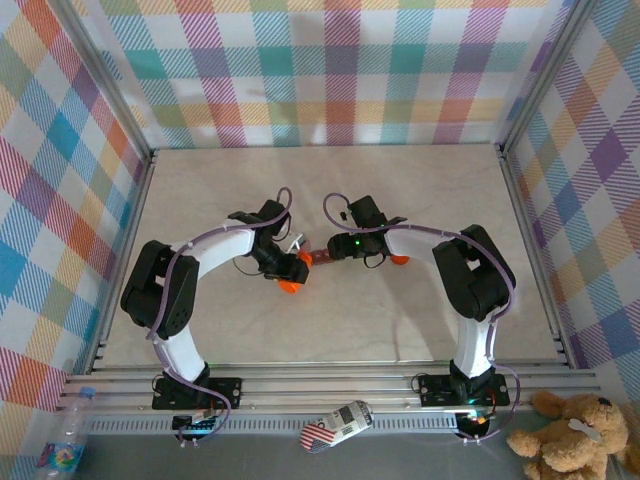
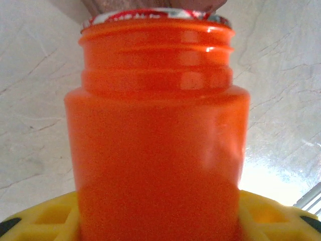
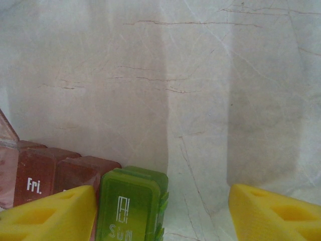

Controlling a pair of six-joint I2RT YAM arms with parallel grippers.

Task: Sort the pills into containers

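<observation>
Since the left claw (image 1: 289, 277) is clamped round the body of the orange cylindrical plastic bottle (image 2: 158, 150), whose threaded neck is topped by a red-and-white patterned cover, that bottle sits firmly held near the middle of the pale marbled counter (image 3: 210, 75). It looks rigid, smooth and light. Just right of it lies the short strip of joined dark red-brown plastic pill containers (image 3: 75, 173), ending in a green end compartment (image 3: 131, 206) marked SUN. I judge the strip stiff, very light and glossy, so a nudge would likely make it skid. The best hold is across its narrow width, on the side walls, clear of the lids. The right claw (image 3: 161, 198) stands apart, one yellow finger (image 3: 55, 211) just beside the green end, clamping nothing.
</observation>
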